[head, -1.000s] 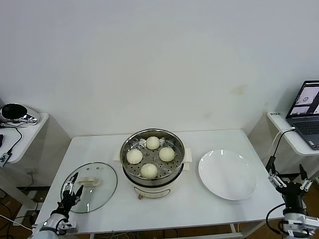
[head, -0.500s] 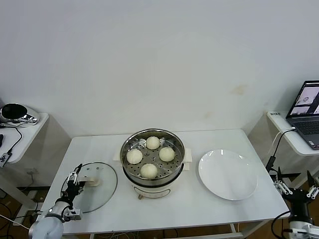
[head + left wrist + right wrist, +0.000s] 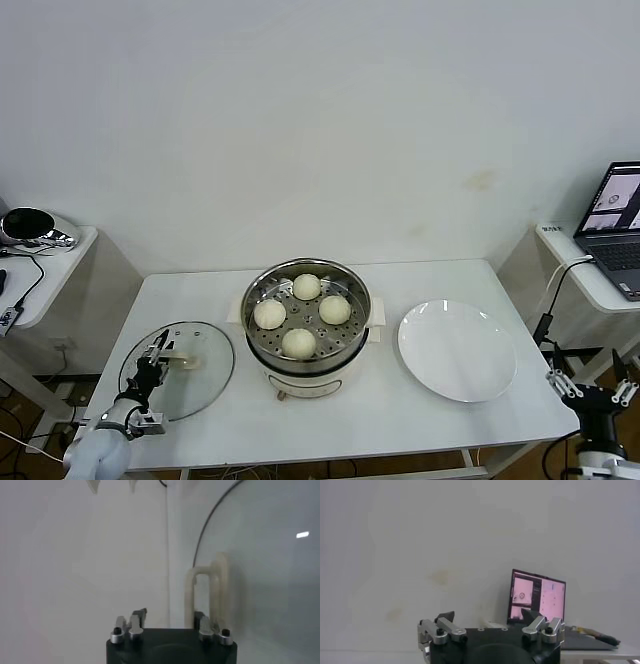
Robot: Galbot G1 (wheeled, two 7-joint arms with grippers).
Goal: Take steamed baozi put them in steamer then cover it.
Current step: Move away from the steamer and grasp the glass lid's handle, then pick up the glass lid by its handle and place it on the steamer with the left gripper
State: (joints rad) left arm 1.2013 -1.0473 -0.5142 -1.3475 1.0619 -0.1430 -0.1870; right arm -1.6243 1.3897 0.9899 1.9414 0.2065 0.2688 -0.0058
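Several cream-white baozi (image 3: pixel 298 343) sit in the steel steamer (image 3: pixel 258 338) at the middle of the table. The cover (image 3: pixel 205 375), a clear glass lid, lies flat on the table left of the steamer. My left gripper (image 3: pixel 160 358) is at the cover's cream handle (image 3: pixel 182 357). In the left wrist view that handle (image 3: pixel 205 592) stands just ahead of my left gripper (image 3: pixel 169 620), toward one side of it, with the glass cover (image 3: pixel 265 565) behind. My right gripper (image 3: pixel 597 388) hangs open off the table's right front corner; in its own view the right gripper (image 3: pixel 487 617) holds nothing.
A flat white plate (image 3: pixel 458 352) lies right of the steamer. A laptop (image 3: pixel 612 228) stands on a side shelf at far right. A side table (image 3: pixel 45 270) with a dark round object (image 3: pixel 28 225) is at far left.
My left gripper has moved forward over the cover to its handle and narrowed. The cover has shifted slightly left. My right arm has shifted slightly at the right.
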